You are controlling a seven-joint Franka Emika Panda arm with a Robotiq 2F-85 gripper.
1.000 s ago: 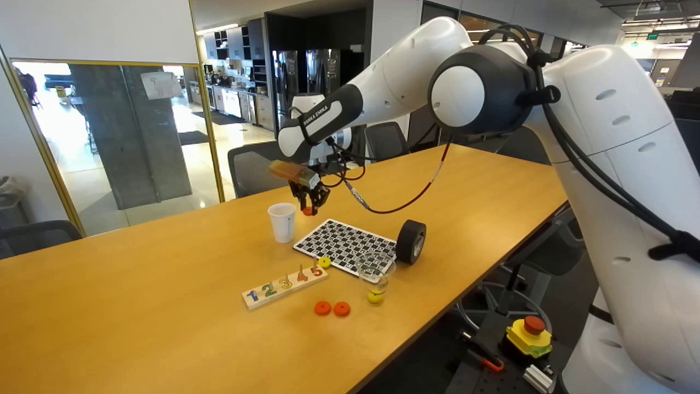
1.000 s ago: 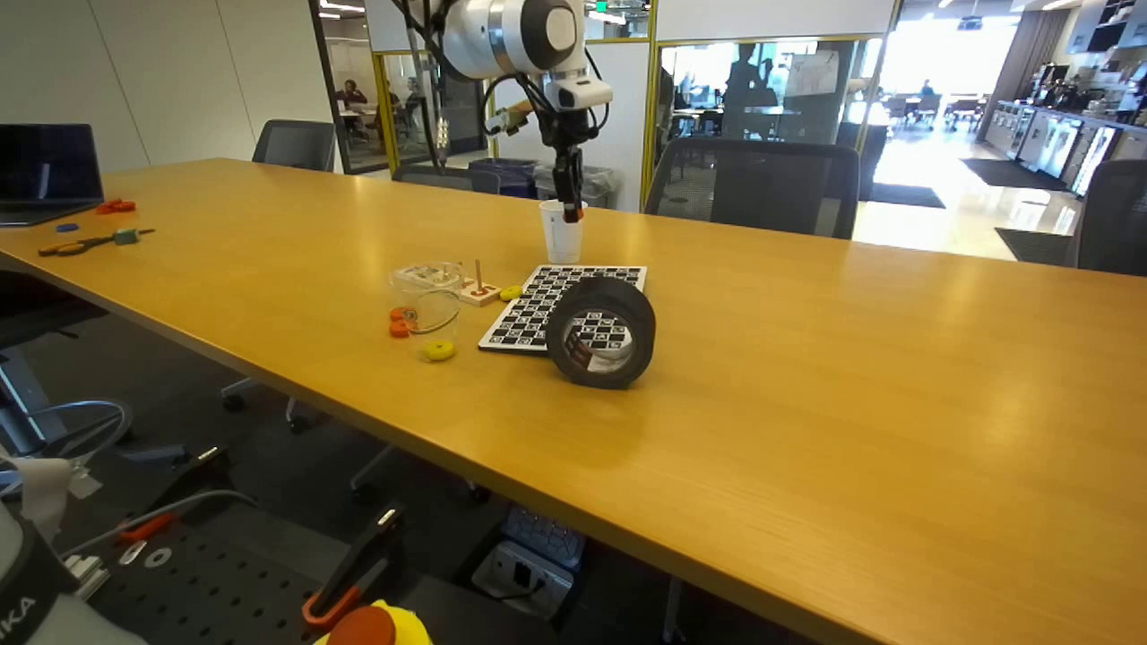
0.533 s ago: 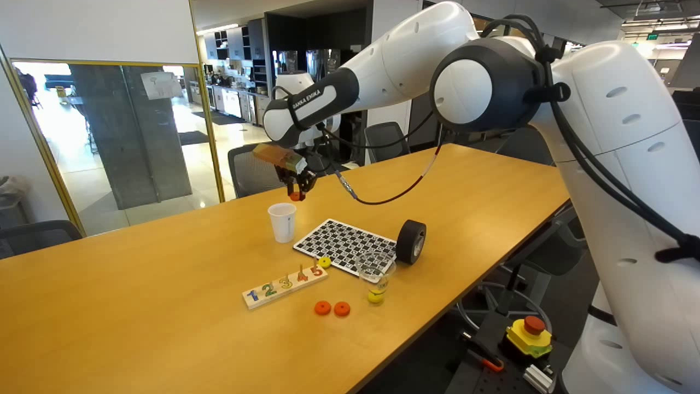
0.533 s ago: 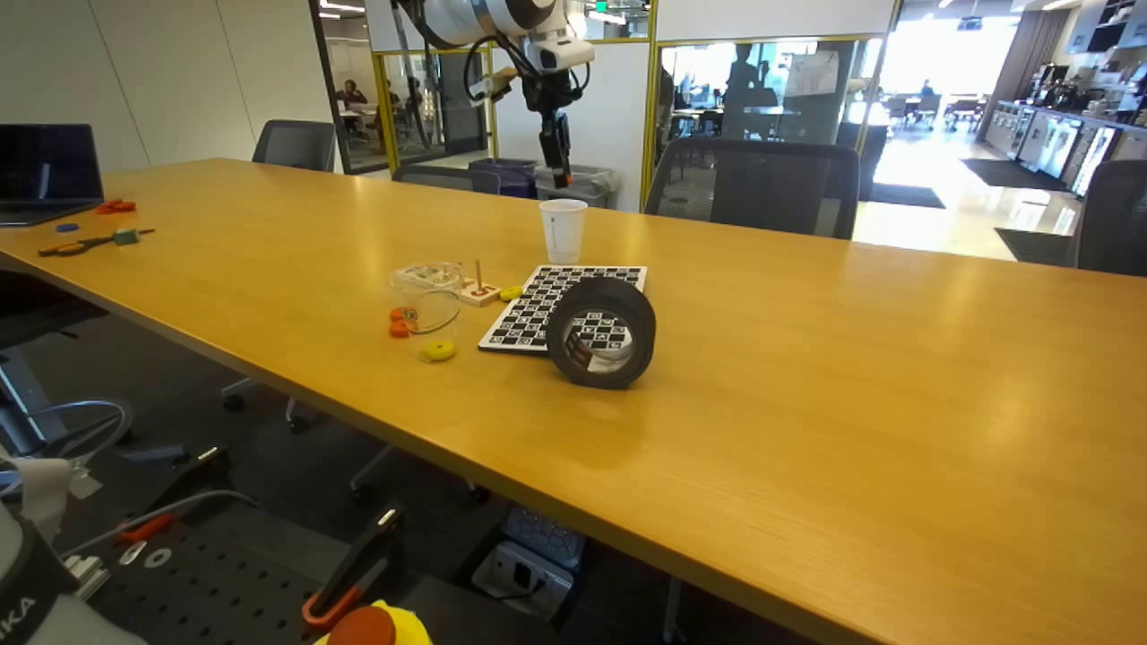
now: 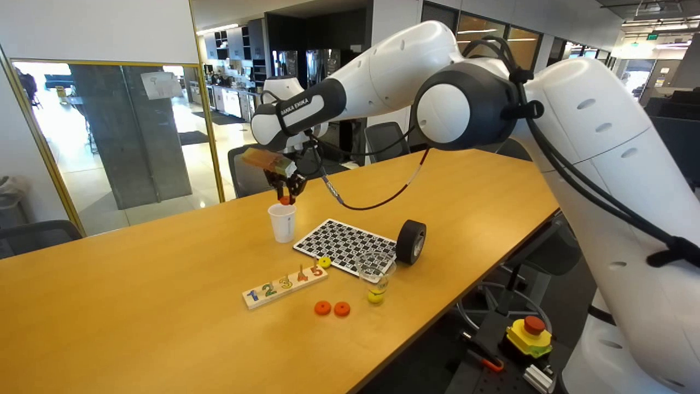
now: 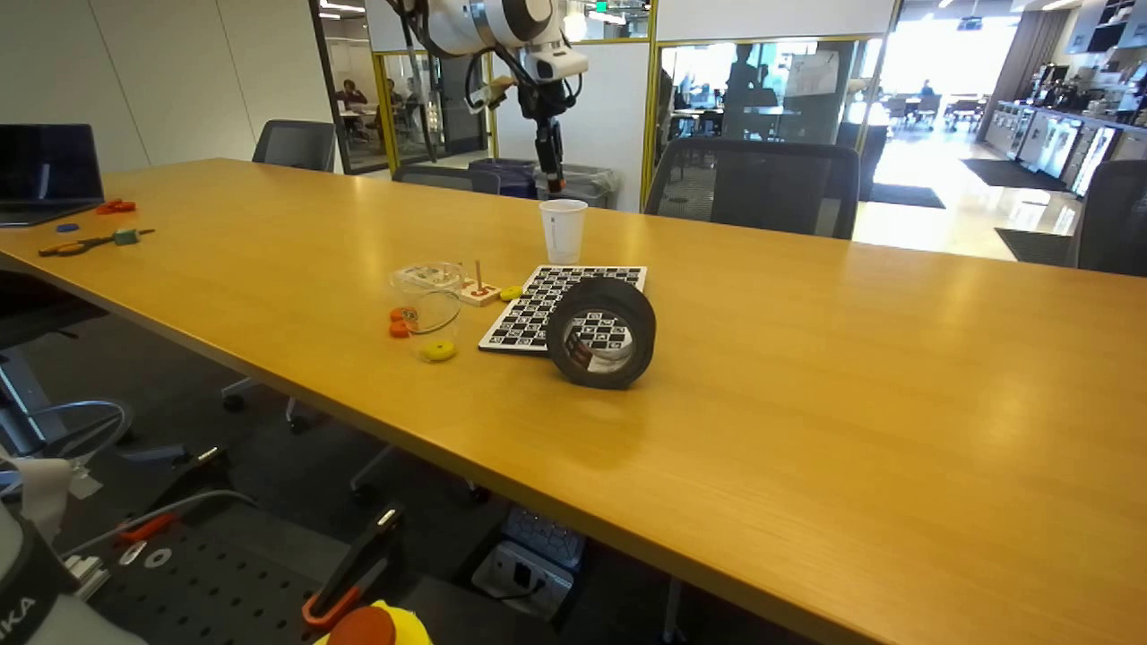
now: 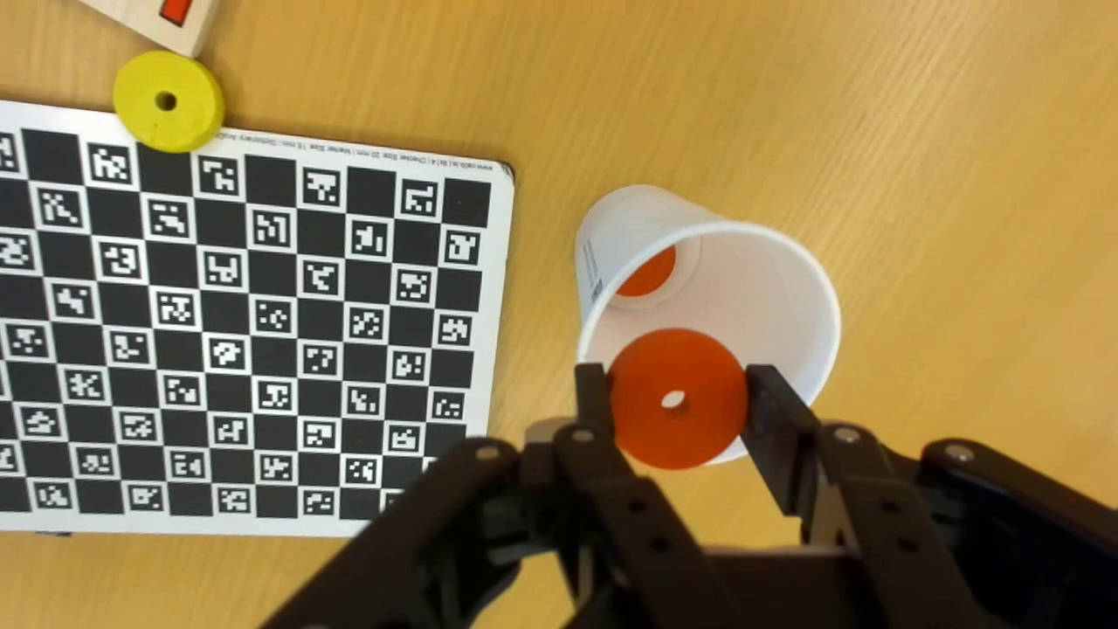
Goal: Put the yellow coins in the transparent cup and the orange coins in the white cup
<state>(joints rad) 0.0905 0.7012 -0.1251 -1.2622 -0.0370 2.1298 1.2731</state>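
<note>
1 yellow coin (image 7: 170, 124) upper left of the wrist view, lapping the checkered board (image 7: 498, 349). Right of centre: gripper (image 7: 677, 384) pinches an orange coin (image 7: 679, 428) by its edge, over the lower part of the mouth of the white cup (image 7: 769, 297). Cup upright, open toward the gripper; 2nd orange coin (image 7: 648, 269) partly visible at its bottom. In both exterior views, pinched coin just above the rim. Most of the opening lies up-frame of it; small shift that way before release seems prudent. Lower middle of an exterior view: 2 loose orange coins (image 5: 322, 307), transparent cup (image 5: 380, 283) right of them.
</note>
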